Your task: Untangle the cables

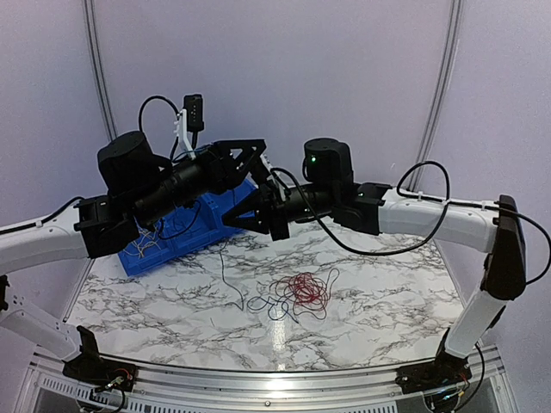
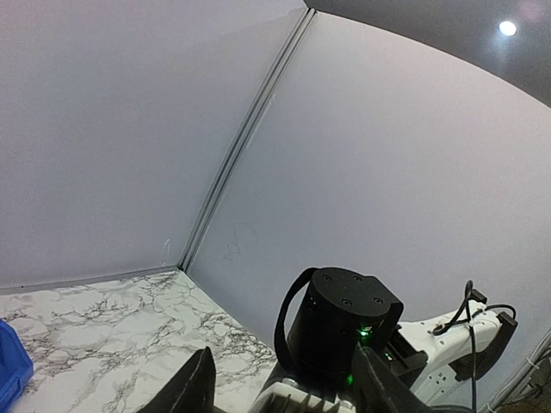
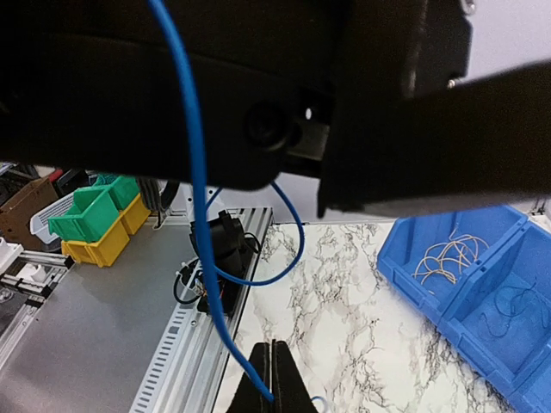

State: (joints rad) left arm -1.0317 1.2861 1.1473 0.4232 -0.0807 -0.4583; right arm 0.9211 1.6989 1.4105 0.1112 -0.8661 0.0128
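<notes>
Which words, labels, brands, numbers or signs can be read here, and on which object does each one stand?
None can be read in any view.
Faint scribble on the pale wall panel: too faint to read.
Blue plastic bins, black round motor housing, white marbled tabletop: no lettering seen.

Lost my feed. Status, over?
Left gripper open. Right gripper shut on thin blue wire. Red-and-blue wire tangle on marble table. Grippers close together midair.
</notes>
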